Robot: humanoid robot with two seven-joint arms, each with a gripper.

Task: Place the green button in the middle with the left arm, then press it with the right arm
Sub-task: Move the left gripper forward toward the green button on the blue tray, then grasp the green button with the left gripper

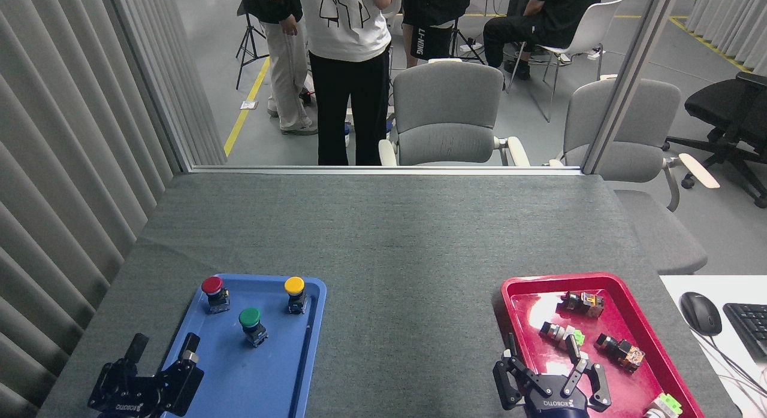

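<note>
The green button [251,324] stands upright in the middle of the blue tray [275,382], between a red-capped button [213,293] and a yellow-capped button [295,293]. My left gripper [163,350] is open at the tray's near-left corner, below and left of the green button, holding nothing. My right gripper [546,361] is open over the near-left part of the red tray [515,292], with nothing between its fingers. The bare grey cloth of the middle [407,310] lies between the two trays.
The red tray holds several small switch parts [620,351], some with light-green tips. A mouse [700,313] and keyboard [749,328] sit on a white desk at right. Grey chairs [448,115] and standing people are beyond the table's far edge.
</note>
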